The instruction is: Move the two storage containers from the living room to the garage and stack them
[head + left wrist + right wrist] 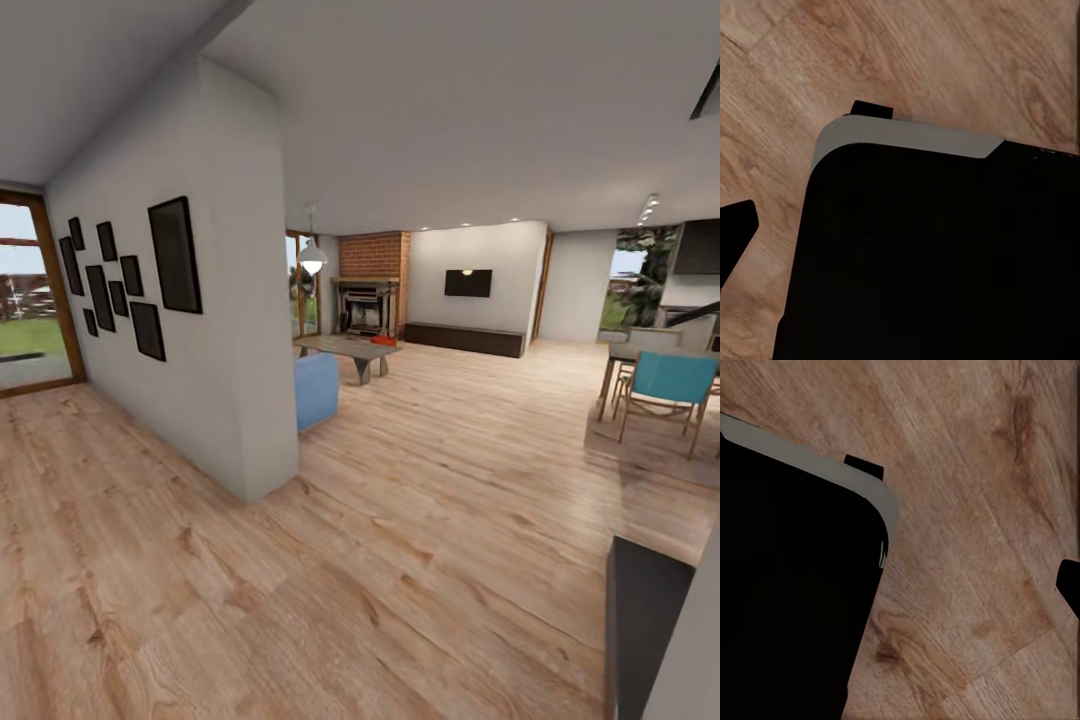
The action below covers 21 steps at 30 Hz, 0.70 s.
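Observation:
Far ahead lies the living room, with a brick fireplace (370,290) and light plank flooring. A small orange-red storage container (383,340) sits on the floor beside the low coffee table (350,350); it is too distant for detail. The garage is out of view. Both wrist views look down at the wood planks and my black base (937,255). One left fingertip (736,234) shows at the picture's edge, and one right fingertip (1069,585) at the opposite edge. Both stand far from the middle, with nothing between the fingers.
A white partition wall (215,330) hung with dark frames stands left of my path, a blue sofa (316,390) behind its corner. At the right are a dining table with a teal chair (672,392) and a dark cabinet edge (640,630). Open plank floor runs ahead.

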{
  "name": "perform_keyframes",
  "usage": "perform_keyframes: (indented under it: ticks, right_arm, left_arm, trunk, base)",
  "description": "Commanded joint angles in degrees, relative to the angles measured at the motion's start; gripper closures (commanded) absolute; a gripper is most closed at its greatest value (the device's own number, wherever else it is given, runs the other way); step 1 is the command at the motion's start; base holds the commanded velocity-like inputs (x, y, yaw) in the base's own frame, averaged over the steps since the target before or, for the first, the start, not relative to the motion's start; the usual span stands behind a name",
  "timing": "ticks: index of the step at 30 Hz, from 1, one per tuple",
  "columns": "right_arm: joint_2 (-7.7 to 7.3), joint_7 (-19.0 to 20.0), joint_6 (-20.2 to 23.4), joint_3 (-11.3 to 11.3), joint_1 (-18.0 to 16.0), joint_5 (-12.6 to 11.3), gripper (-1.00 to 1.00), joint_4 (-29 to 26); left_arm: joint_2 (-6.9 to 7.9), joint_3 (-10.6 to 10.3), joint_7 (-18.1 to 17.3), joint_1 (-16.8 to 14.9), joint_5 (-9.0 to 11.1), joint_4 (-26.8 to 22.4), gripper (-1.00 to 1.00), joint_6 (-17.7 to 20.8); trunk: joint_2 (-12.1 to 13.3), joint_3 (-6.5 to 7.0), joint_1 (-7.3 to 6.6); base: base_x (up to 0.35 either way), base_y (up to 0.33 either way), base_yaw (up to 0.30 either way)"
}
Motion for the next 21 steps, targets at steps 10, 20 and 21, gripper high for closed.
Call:
perform_keyframes:
  ticks: [10,20,21]
  right_arm:
    - [0.04,0.0,-0.3,0.5,-0.1,-0.5,-1.00,0.2]
    - [-0.02,0.0,-0.3,0.6,-0.1,-0.4,-1.00,0.2]
    - [-0.03,0.0,-0.3,0.6,-0.1,-0.4,-1.00,0.2]
  left_arm:
    - [-0.01,0.0,0.1,0.0,0.3,0.0,-1.00,-0.1]
    - [-0.01,0.0,0.1,0.0,0.4,0.0,-1.00,-0.2]
    - [0.01,0.0,0.1,0.0,0.4,0.0,-1.00,-0.2]
  trunk:
    - [0.0,-0.06,0.04]
    - [0.0,-0.06,0.04]
    - [0.0,-0.06,0.04]
  base:
    - [0.325,0.000,0.000]
    - [0.325,0.000,0.000]
    - [0.325,0.000,0.000]
